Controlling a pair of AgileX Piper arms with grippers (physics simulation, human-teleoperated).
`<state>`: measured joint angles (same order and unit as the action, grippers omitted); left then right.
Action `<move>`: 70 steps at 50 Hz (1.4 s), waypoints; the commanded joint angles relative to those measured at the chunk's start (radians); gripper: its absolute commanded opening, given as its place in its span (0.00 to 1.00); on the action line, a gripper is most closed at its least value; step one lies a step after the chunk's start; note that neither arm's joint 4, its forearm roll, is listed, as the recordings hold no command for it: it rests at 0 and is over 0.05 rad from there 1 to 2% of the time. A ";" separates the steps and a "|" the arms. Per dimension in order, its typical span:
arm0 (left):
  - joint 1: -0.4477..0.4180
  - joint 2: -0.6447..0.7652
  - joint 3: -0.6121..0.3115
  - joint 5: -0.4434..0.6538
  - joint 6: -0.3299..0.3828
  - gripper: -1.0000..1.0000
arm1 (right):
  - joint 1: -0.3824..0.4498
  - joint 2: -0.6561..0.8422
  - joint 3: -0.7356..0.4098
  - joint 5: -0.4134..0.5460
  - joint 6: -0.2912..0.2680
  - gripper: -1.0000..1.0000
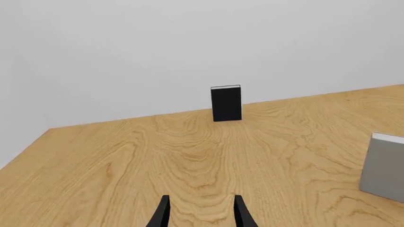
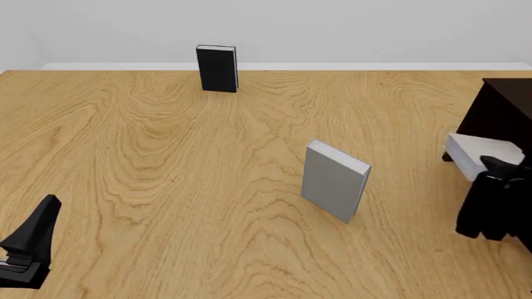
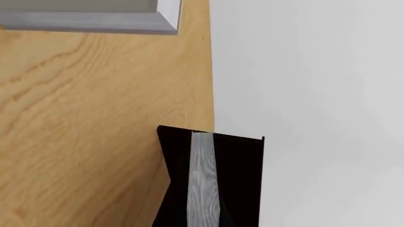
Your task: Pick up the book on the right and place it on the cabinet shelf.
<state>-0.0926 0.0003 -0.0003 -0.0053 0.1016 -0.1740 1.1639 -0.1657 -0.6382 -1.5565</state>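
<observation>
The book (image 2: pixel 478 154), a light-grey hardcover slab with a white page block, is held tilted at the table's right edge, clamped flat between the black fingers of the right gripper (image 2: pixel 496 169), just beside the dark, boxy cabinet (image 2: pixel 503 112). A second grey book (image 2: pixel 334 180) stands upright mid-table on the swirling pale woodgrain (image 2: pixel 166 162), a small black book (image 2: pixel 217 68) by the far wall. The left gripper (image 1: pixel 200 213) hovers with tapered fingers parted, holding nothing.

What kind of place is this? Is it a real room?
Probably a computer-made test room, not a real one: a plain wooden table, bare white walls, a few books like the black book, and robot arms.
</observation>
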 commanded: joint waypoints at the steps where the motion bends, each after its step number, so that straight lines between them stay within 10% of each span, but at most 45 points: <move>1: -0.002 0.000 0.000 0.000 0.003 1.00 | -0.034 0.000 -0.009 -0.024 0.019 0.00; 70: -0.009 0.000 0.000 -0.002 0.012 1.00 | -0.181 0.158 -0.016 -0.147 0.034 0.00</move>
<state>-0.1013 0.0003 -0.0002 -0.0068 0.1132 -0.3410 1.3089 -0.1684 -0.7612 -1.5470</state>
